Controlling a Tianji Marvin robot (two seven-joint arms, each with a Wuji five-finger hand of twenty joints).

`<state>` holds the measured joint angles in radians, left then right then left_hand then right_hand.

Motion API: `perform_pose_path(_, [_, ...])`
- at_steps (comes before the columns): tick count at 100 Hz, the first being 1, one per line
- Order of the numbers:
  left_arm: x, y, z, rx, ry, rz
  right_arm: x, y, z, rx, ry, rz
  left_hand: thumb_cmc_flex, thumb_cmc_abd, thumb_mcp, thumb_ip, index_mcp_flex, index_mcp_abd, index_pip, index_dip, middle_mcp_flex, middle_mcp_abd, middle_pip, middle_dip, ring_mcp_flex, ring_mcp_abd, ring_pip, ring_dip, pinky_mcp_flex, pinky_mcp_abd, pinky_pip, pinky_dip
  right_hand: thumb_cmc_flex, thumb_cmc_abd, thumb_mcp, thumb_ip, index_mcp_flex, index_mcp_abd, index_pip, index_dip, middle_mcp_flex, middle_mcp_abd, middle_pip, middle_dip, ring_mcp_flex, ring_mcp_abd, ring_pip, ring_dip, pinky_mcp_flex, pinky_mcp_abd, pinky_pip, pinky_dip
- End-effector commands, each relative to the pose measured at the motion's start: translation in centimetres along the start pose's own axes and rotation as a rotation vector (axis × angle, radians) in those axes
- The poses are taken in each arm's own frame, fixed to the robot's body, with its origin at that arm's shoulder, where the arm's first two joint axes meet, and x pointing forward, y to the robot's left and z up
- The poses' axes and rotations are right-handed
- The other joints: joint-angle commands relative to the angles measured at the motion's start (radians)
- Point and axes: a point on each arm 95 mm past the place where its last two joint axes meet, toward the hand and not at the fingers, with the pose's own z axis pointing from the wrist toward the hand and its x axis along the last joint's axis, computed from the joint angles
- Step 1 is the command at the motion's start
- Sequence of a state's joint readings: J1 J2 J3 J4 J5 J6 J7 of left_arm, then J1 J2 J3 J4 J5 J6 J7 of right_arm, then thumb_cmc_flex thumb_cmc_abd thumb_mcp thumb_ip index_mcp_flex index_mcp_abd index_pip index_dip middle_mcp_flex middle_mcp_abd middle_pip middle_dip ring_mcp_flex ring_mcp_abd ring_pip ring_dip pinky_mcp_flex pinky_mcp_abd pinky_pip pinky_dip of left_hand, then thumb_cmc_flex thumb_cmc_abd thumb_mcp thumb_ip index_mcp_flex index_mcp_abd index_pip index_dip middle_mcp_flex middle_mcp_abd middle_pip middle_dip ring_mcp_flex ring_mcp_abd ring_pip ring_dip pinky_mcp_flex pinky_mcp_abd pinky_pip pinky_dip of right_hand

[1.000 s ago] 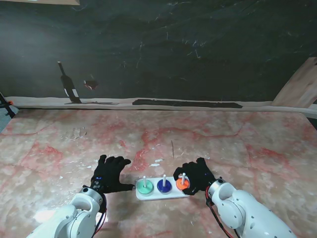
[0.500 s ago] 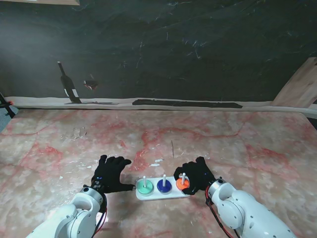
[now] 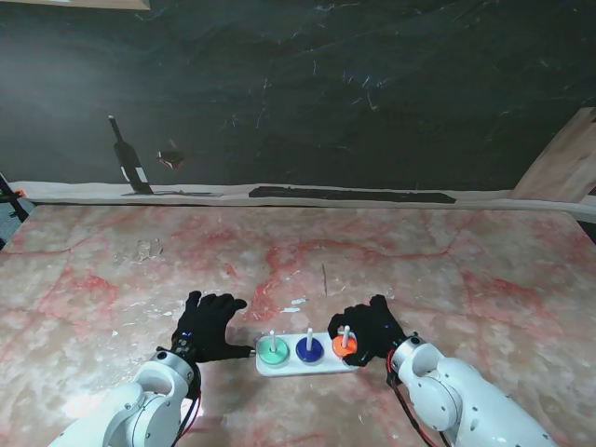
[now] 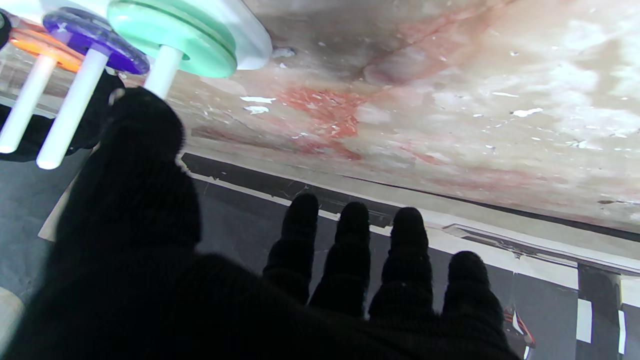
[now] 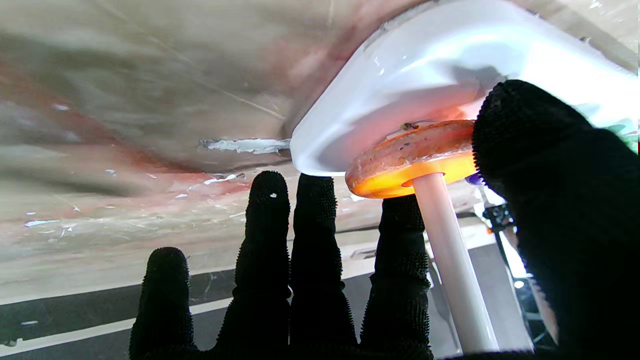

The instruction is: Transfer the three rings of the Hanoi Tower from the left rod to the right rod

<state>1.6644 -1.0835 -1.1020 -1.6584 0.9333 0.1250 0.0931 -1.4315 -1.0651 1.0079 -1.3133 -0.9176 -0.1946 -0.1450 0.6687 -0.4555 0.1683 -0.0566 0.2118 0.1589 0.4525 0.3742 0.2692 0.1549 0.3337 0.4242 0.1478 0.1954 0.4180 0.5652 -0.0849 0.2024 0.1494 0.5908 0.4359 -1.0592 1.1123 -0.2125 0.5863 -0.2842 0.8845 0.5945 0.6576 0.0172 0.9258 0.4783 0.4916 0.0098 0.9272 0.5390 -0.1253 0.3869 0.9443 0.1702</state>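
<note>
one ring per rod right now — orange ring (image 3: 344,345) sits on the right rod (image 5: 446,260)

right hand (image 3: 369,329) is nearest, fingers spread beside it, gripping nothing — left hand (image 3: 207,325) open too.

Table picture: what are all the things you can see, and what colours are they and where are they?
Table: one, pink and red marbled, fills the middle of the stand view.
White base: one, white, near me, between the two hands.
Rods: three, white, upright in a row on the base.
Green ring: one, on the left rod.
Blue ring: one, on the middle rod.
Orange ring: one, on the right rod.
Backdrop: one, dark, beyond the table's far edge.
Left hand: black glove, fingers spread, holding nothing, left of the base.
Right hand: black glove, at the base's right end, thumb and fingers either side of the orange ring's rod.
</note>
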Motion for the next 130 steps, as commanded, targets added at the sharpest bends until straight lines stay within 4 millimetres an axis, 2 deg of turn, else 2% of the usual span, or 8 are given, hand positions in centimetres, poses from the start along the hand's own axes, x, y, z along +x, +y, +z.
perform_pose_path(1, [0.1,0.0,0.0,-0.001,0.004,-0.005,0.1,-0.6,-0.4,0.021,0.001,-0.004,0.012,0.011,-0.032,0.049,-0.014,0.0,-0.02,-0.005,-0.001,0.026,-0.003,-0.011,0.009,0.011,-0.018,0.001,-0.012,0.01,0.001,0.024,0.1,0.046,0.152,0.051,0.039,0.007,0.03,0.01,0.137,-0.082,0.111,0.033,0.022,-0.015,0.002,0.007,-0.01,0.021,0.016,0.005])
perform_pose_path(47, [0.0,0.0,0.1,-0.003,0.002,-0.005,0.3,0.8,-0.4,0.003,0.018,-0.022,0.014,0.015,-0.035,0.05,-0.014,0.001,-0.02,-0.006,-0.001,0.028,-0.003,-0.011,0.012,0.013,-0.017,0.001,-0.013,0.009,0.003,0.036,0.09,0.058,0.149,0.085,0.021,0.003,0.021,0.009,0.124,-0.087,0.106,0.04,0.018,-0.015,-0.003,0.005,-0.01,0.022,0.011,0.002])
perform_pose_path(130, [-0.3,-0.1,-0.2,0.004,-0.014,-0.007,0.8,0.5,-0.1,0.017,0.026,-0.001,0.015,0.017,-0.04,0.05,-0.013,0.001,-0.02,-0.007,0.001,0.027,-0.003,-0.011,0.019,0.014,-0.014,0.002,-0.011,0.01,0.007,0.047,0.083,0.056,0.141,0.094,0.017,0.008,0.019,0.013,0.122,-0.085,0.101,0.05,0.025,-0.015,-0.004,0.004,-0.008,0.026,0.024,0.008])
